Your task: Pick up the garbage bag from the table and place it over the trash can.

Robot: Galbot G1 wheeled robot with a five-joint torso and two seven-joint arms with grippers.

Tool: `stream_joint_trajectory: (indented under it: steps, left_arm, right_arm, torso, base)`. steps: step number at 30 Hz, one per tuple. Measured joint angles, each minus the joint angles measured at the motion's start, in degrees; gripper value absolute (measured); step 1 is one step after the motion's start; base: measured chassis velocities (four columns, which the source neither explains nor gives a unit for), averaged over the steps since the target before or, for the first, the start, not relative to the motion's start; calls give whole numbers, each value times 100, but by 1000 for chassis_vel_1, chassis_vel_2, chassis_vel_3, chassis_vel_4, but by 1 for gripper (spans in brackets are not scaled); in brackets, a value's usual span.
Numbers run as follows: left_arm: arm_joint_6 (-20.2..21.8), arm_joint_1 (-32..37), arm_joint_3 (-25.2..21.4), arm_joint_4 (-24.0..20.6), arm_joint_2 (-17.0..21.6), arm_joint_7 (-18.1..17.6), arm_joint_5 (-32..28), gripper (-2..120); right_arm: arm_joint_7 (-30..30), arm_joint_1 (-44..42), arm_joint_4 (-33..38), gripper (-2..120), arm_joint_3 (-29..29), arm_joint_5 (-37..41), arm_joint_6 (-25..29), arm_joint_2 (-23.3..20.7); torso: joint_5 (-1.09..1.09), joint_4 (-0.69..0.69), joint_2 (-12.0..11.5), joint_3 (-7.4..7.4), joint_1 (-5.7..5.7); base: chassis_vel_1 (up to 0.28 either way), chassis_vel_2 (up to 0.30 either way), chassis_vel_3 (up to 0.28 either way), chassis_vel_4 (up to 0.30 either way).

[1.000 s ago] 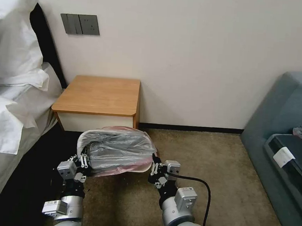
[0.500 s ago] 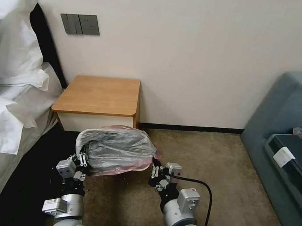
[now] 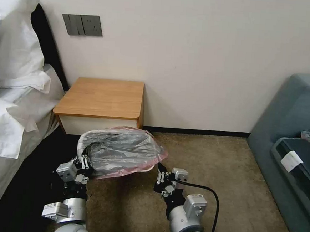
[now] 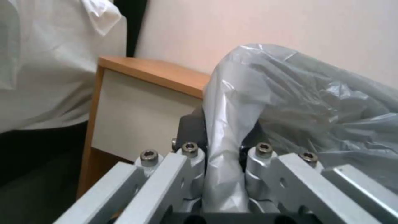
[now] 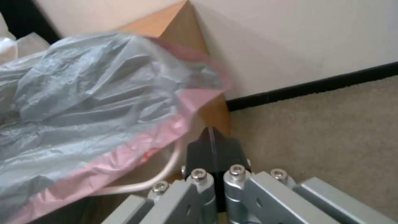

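The garbage bag [image 3: 121, 151], crinkly grey plastic with a pinkish-red rim, lies bunched over the top of the trash can [image 3: 144, 169], which stands on the carpet in front of the table [image 3: 102, 97]. My left gripper [image 3: 86, 159] is at the bag's left edge and is shut on a fold of the garbage bag [image 4: 222, 174]. My right gripper [image 3: 160, 170] is shut, just off the bag's right front corner and apart from it. In the right wrist view the pink rim [image 5: 136, 152] hangs loose above the can's cream rim [image 5: 166, 175], beside my right gripper [image 5: 213, 146].
A bed with white pillows [image 3: 10, 94] runs along the left, close to my left arm. A blue-grey sofa [image 3: 292, 141] stands at the right. Open carpet [image 3: 222, 171] lies between them. A black cable [image 3: 210, 192] loops off my right wrist.
My right gripper has barely moved and stays beside the bag's right edge. The bag's right pink edge has sprung outward to the right. The left gripper has barely moved.
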Motion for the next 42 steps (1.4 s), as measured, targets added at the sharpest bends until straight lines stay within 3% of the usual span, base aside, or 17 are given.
stream_joint_trajectory:
  steps: [3, 7, 13, 21, 23, 26, 28, 30, 31, 33, 34, 37, 42]
  left_arm:
    - [6, -25, -26, 29, 0, -6, -23, 7]
    - [6, -55, -32, 99, 0, 9, -58, 7]
    - [6, -71, -36, 142, 34, 54, -95, 7]
    - [3, -91, -47, 155, 31, 100, -102, 7]
    - [-61, -96, -50, 191, 31, 151, -102, 7]
    - [-122, -99, -52, 239, 26, 193, -98, 7]
    - [-129, -99, -42, 245, 21, 201, -91, 7]
    - [-130, -93, -17, 248, 18, 210, -77, 7]
    - [-130, -93, -17, 248, 18, 210, -77, 7]
    - [-132, -95, -25, 246, 18, 209, -72, 7]
    - [-132, -95, -25, 246, 18, 209, -72, 7]
    - [-132, -90, -41, 240, 39, 210, -75, 7]
    - [-132, -87, -35, 237, 33, 211, -76, 7]
  right_arm:
    - [-129, -137, 126, 0, 88, -13, 95, -61]
    - [-1127, -117, 150, 0, 89, 134, 601, -260]
    - [-1454, 152, 85, -2, 135, 906, 482, -456]
    - [-853, 273, 127, 22, 38, 2138, 33, -386]
    - [-765, 329, 125, 35, 14, 2614, 88, -326]
    - [-1049, 386, 54, 43, -18, 2728, 283, -268]
    - [-1271, 397, -31, 47, -34, 2502, 372, -266]
    - [-2054, 389, -377, 58, 38, 1079, 875, -357]
    - [-2054, 389, -377, 58, 38, 1079, 875, -357]
    - [-2779, 410, -669, 70, 280, -600, 1313, -561]
    - [-2779, 410, -669, 70, 280, -600, 1313, -561]
    - [-3347, 522, -920, 85, 653, -2287, 1837, -893]
    - [-3577, 678, -962, 99, 797, -3155, 2137, -1123]
  torso:
    - [1, 0, 0, 0, 0]
    - [1, 1, 0, 0, 0]
    - [1, 1, 0, 0, 0]
    - [1, 1, 0, 0, 0]
    - [0, 1, 0, 0, 0]
    - [1, 1, 0, 0, 0]
    - [1, 2, 0, 0, 0]
    - [0, -2, 0, 0, 0]
    - [0, -2, 0, 0, 0]
    - [-1, -3, 0, 0, 0]
    - [-1, -3, 0, 0, 0]
    - [0, -2, 0, 1, 0]
    - [1, 0, 0, 1, 0]
  base:
    - [0, 0, 0, 0]
    - [0, 0, 0, 0]
    - [0, 0, 0, 0]
    - [0, 0, 0, 0]
    - [0, 0, 0, 0]
    - [0, 0, 0, 0]
    - [0, 0, 0, 0]
    - [0, 0, 0, 0]
    - [0, 0, 0, 0]
    - [0, 0, 0, 0]
    - [0, 0, 0, 0]
    - [0, 0, 0, 0]
    - [0, 0, 0, 0]
